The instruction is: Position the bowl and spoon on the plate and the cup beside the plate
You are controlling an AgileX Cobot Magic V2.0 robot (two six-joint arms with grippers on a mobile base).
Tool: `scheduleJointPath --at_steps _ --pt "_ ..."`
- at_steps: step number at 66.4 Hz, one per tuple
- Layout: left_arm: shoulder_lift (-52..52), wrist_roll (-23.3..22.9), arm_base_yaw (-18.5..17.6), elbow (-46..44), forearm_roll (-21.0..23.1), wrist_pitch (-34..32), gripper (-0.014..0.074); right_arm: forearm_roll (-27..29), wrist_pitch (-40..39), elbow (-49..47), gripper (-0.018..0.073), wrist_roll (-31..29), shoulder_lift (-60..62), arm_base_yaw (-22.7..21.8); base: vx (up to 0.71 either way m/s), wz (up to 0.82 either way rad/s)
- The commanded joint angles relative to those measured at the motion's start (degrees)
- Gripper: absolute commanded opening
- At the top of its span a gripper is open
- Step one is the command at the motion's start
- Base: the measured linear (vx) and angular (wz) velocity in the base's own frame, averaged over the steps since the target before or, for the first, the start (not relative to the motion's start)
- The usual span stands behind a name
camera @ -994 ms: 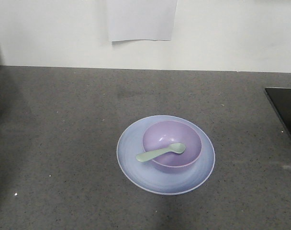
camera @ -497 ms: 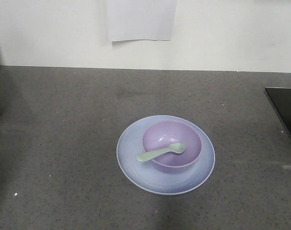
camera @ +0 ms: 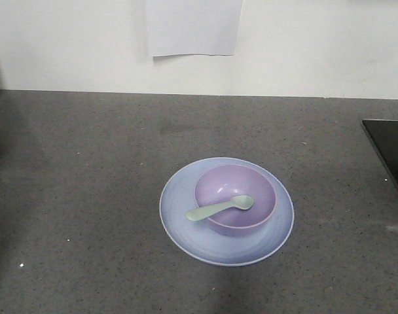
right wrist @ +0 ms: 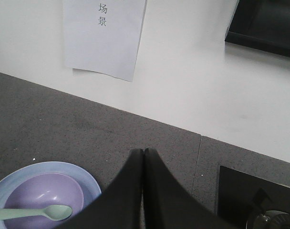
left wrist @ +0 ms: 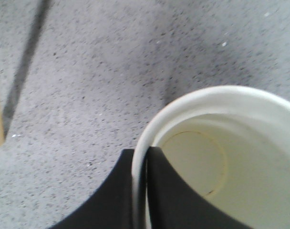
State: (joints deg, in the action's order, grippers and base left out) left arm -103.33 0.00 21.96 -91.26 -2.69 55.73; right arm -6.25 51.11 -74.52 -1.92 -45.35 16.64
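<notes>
front view: the bowl is sitting on the plate, the spoon lying across it. left wrist view: the left gripper is pinching the cup rim, carrying it; it needs setting beside the plate. right wrist view: the right gripper is hanging closed, empty.

Left gripper: seen only in its own wrist view; the two dark fingers are pressed together on the cup wall, one finger outside, one inside the rim.
Left wrist: pointed downward, so the cup is looked into from above (the arm itself is not seen).
Right gripper: the dark fingers are brought together, tips touching, with nothing held between them.
Right wrist: held above the counter, angled forward toward the wall.
Front view: no arm or gripper is seen in it.
</notes>
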Motion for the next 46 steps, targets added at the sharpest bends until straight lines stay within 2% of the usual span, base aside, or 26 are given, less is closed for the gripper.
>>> scheduleJointPath --at_steps 1,14,26,34,46 --pt "3.3 3.1 0.1 -1.5 2.7 -2.0 -0.0008 -0.8 -4.0 -1.2 -0.0011 0.0 -0.3 -0.2 0.0 0.0" --pt "6.5 12.9 -1.8 -3.0 13.1 -1.1 -0.0008 -0.8 -4.1 -1.2 -0.0011 0.0 -0.3 -0.2 0.0 0.0" --pt "9.1 17.0 -6.9 -4.4 21.2 -0.5 -0.0008 -0.8 -3.9 -1.2 -0.0011 0.0 -0.3 -0.2 0.0 0.0" --pt "9.6 17.6 -12.1 -4.4 21.8 0.7 -0.0008 -0.8 -3.9 -1.2 -0.0011 0.0 -0.3 -0.2 0.0 0.0" --pt "9.6 17.6 -22.6 -4.3 21.5 2.4 -0.0008 -0.7 -3.8 -1.2 -0.0011 0.0 -0.3 -0.2 0.0 0.0"
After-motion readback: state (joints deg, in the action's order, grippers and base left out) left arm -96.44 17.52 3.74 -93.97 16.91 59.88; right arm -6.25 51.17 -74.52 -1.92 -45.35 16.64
